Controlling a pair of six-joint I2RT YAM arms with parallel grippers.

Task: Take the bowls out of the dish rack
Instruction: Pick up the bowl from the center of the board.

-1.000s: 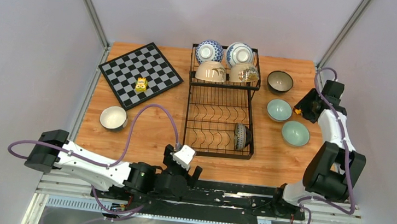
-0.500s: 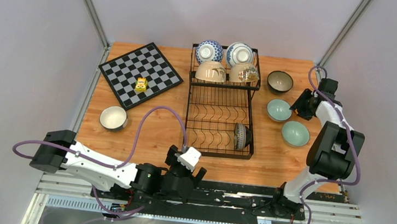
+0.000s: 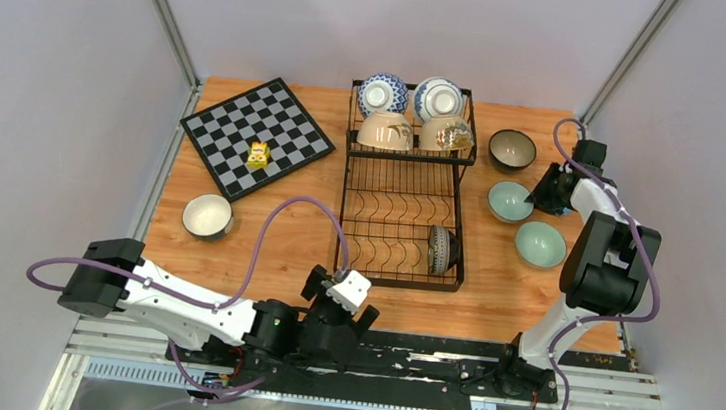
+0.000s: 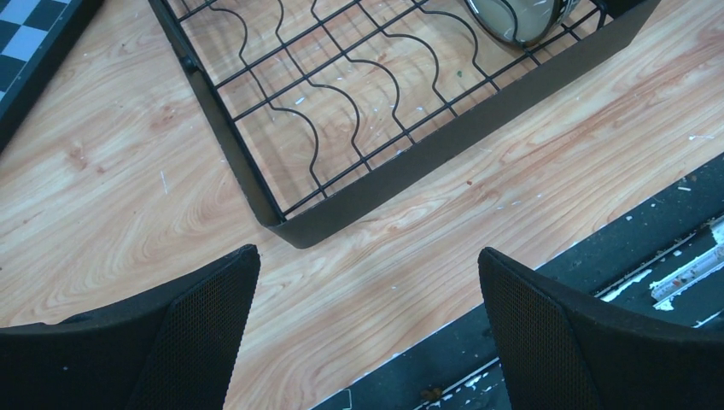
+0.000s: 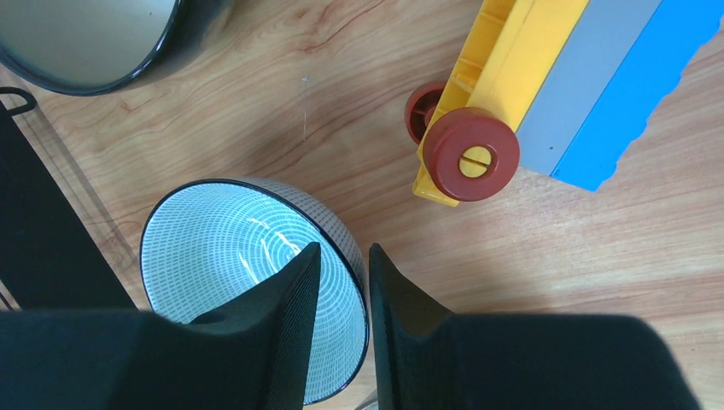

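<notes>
While weighing the next reach, look first to the lone bowl (image 3: pixel 440 250) standing on edge in the lower tray of the dish rack (image 3: pixel 398 282), on its right-hand side, slotted between the wavy dividers with its flat face running near to far. Closest to the left fingers (image 4: pixel 367 256): spread wide, empty, low over the tabletop (image 4: pixel 128 196) just off the rack's near left corner, with that bowl ahead and to their right and the front rail between. Four more mouth-down in the upper basket: two blue-and-white bowls (image 3: pixel 381 94) behind two beige bowls (image 3: pixel 385 130). Right fingers (image 5: pixel 344 249) drawn nearly together, nothing seen held, over the rim of a teal bowl (image 5: pixel 239 290) already out on the tabletop, toy truck (image 5: pixel 529 94) near.
</notes>
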